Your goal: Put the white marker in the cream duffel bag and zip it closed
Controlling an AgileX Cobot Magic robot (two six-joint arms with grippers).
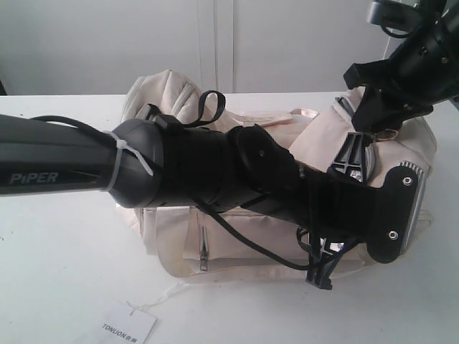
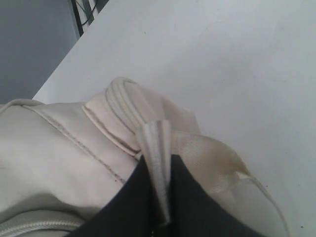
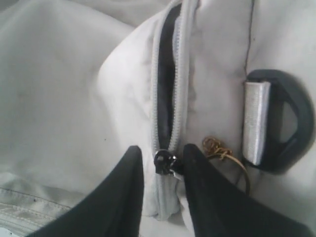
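Note:
The cream duffel bag (image 1: 179,244) lies on a white table (image 1: 64,272). My left arm (image 1: 215,168) reaches across in front of it. In the left wrist view my left gripper (image 2: 158,160) is shut on a cream strap (image 2: 157,143) at one end of the bag (image 2: 49,148). My right gripper (image 3: 160,153) is open over the bag's top at the right end, a finger on each side of the dark zipper slider (image 3: 165,162). Beyond the slider the zipper (image 3: 168,74) gapes, showing dark lining. The gold chain pull (image 3: 222,150) lies beside one finger. The white marker is out of view.
A black ring (image 3: 291,123) on a silvery tab sits next to the zipper's end. A white paper tag printed TONLION (image 1: 129,326) lies at the table's front edge. My right arm (image 1: 423,57) comes down from the upper right. A grey wall stands behind the table.

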